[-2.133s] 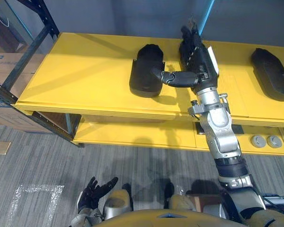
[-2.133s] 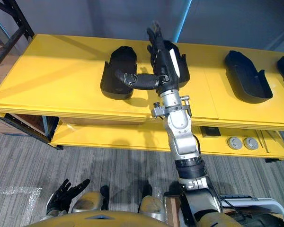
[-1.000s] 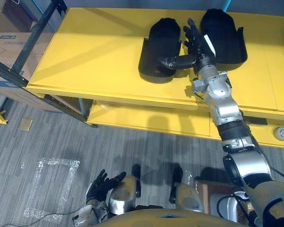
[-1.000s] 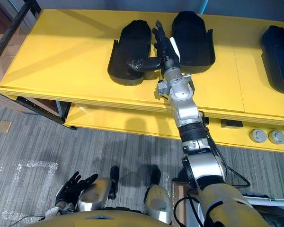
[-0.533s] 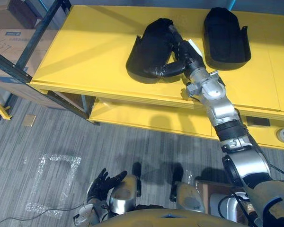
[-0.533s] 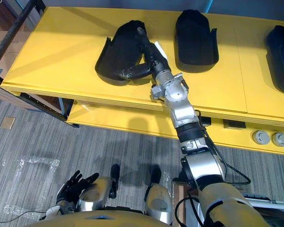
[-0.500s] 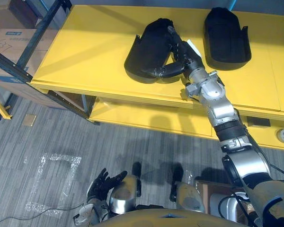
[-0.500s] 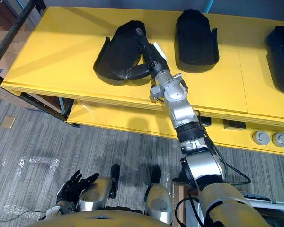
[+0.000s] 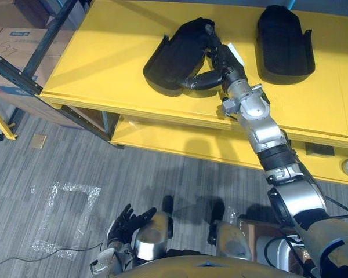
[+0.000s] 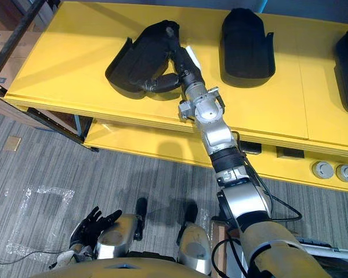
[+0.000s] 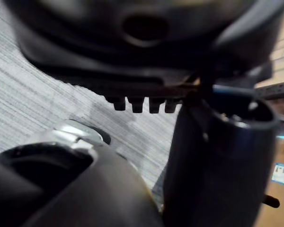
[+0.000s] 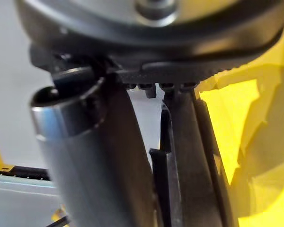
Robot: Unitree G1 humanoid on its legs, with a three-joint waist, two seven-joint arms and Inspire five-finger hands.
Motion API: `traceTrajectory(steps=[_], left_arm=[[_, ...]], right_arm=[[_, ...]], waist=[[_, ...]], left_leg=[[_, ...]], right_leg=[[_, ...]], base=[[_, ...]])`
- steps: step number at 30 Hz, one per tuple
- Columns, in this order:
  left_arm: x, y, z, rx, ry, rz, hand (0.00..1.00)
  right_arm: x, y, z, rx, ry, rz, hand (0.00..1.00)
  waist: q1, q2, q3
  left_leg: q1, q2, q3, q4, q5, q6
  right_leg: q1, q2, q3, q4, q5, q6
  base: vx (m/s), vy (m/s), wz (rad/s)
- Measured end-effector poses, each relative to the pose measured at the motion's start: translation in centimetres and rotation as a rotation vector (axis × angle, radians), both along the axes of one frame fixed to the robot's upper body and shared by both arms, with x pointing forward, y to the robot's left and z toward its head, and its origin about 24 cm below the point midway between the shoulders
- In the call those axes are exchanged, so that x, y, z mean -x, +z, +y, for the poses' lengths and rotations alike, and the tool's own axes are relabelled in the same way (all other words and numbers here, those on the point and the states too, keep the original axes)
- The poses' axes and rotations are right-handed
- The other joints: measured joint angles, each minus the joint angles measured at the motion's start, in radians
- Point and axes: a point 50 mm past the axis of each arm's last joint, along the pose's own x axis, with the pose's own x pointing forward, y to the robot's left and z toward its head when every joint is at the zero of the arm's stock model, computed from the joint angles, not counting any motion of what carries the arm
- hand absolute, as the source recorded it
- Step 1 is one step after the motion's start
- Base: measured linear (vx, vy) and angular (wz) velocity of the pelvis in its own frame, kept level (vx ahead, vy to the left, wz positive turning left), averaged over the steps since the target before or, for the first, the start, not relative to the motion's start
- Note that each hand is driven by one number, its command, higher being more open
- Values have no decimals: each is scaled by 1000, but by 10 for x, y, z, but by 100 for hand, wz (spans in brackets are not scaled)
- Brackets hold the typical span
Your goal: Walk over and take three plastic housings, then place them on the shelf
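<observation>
The right hand (image 9: 223,65) is against the housing (image 9: 174,58) on the bench (image 9: 98,69), its fingers spread open; the left hand (image 9: 126,219) hangs low, fingers relaxed

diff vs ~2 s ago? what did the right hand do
The right hand moved from over the middle housing to the robot's left and came against the left housing. It has turned that housing, so its near end now swings toward the robot's left on the yellow table. Unchanged: the middle housing lies where it was, and the left hand hangs low, open. The camera shifted too.
</observation>
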Motion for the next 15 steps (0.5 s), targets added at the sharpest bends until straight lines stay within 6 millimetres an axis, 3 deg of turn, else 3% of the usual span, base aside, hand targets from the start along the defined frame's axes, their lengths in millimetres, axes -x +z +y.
traceTrajectory(steps=[3,6,8,11,15], left_arm=[[-1,0,0,-9,-17,-2,100],[0,0,2,-16,-21,2,100],[3,0,5,-23,-13,11,100],[3,0,7,-34,-17,10,100],[3,1,13,-52,-5,-3,100]], right_arm=[[12,18,0,18,-55,-141,100],[50,43,7,-16,23,-358,100],[91,65,30,-17,237,-528,100],[118,69,50,-13,456,-568,100],[124,53,67,-12,645,-449,100]], waist=[[-5,-2,1],[-13,-5,3],[-33,-15,7],[-43,-26,5],[-47,-48,-2]], left_leg=[[-1,0,4,-1,-1,0],[-1,4,10,-1,-7,-4],[5,11,27,7,-20,-6],[19,15,43,7,-28,-7],[20,15,45,6,-29,-7]], right_leg=[[0,8,4,-10,3,3],[0,11,8,-15,3,3],[0,12,28,-20,5,3],[6,15,38,-25,7,3],[8,14,38,-26,8,4]], base=[[1,-6,-1],[20,-10,-6],[19,7,-26],[11,2,-23],[-9,1,0]])
